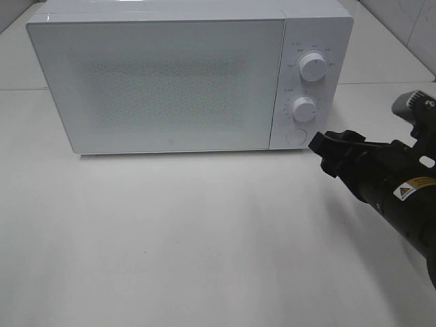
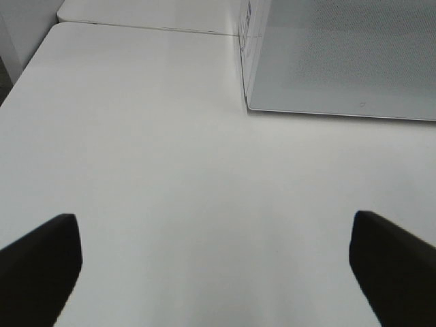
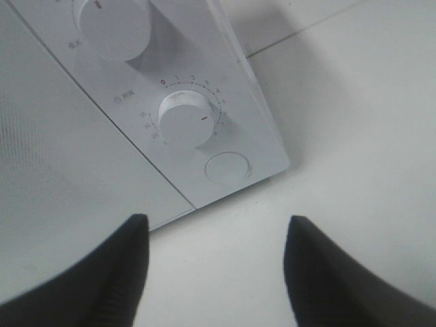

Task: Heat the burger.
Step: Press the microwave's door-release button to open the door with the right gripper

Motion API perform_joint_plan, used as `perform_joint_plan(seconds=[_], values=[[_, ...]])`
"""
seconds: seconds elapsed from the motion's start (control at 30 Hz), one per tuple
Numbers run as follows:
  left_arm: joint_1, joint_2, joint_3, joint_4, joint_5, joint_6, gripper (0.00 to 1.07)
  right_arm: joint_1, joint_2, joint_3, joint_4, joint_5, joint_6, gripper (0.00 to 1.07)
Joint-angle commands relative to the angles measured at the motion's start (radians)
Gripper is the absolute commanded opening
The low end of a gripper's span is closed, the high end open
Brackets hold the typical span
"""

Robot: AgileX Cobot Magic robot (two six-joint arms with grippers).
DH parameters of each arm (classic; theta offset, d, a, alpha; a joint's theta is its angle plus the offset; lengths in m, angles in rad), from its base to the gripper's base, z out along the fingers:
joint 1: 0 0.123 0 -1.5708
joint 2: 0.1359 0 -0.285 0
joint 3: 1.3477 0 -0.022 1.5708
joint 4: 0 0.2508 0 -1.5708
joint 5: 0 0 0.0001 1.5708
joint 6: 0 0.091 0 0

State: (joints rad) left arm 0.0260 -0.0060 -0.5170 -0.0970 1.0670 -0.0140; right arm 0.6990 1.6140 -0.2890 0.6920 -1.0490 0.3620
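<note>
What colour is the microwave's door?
The door is white with a grey speckled panel; exterior high view.

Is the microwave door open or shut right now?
Shut. The microwave door lies flush with the control panel, and the exterior high view shows no gap along its edge.

High view looks down on the microwave [image 1: 170, 82] front; 2 wrist views face it low, the right close at its dials [image 3: 185, 124].

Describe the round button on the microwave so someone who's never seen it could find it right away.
Find the white microwave and the control strip right of its door. Two dials sit stacked there; the button lies below the lower dial, at the strip's bottom. Unlike the raised dials, it is flat with no scale around it.
</note>
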Motion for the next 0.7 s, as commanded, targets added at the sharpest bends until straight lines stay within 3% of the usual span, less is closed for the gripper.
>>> perform_joint_plan(seconds=[0.03, 0.07, 0.13, 0.17, 0.2, 0.33, 0.7], values=[[-0.004, -0.014, 0.001, -0.005, 0.002, 0.0, 1.0, 0.005, 0.015, 0.0, -0.066, -0.016, 0.366, 0.25], [-0.004, -0.014, 0.001, -0.005, 0.002, 0.0, 1.0, 0.005, 0.015, 0.0, -0.066, -0.016, 0.366, 0.25], [-0.004, -0.014, 0.001, -0.005, 0.002, 0.0, 1.0, 0.005, 0.026, 0.0, -0.109, -0.016, 0.634, 0.06], [-0.004, -0.014, 0.001, -0.005, 0.002, 0.0, 1.0, 0.005, 0.026, 0.0, -0.109, -0.016, 0.634, 0.06], [-0.004, -0.014, 0.001, -0.005, 0.002, 0.0, 1.0, 0.005, 0.027, 0.0, -0.131, -0.015, 0.799, 0.0], [-0.004, -0.014, 0.001, -0.005, 0.002, 0.0, 1.0, 0.005, 0.027, 0.0, -0.147, -0.015, 0.999, 0.0], [-0.004, -0.014, 0.001, -0.005, 0.002, 0.0, 1.0, -0.001, 0.027, 0.0, -0.138, -0.013, 1.013, 0.0]])
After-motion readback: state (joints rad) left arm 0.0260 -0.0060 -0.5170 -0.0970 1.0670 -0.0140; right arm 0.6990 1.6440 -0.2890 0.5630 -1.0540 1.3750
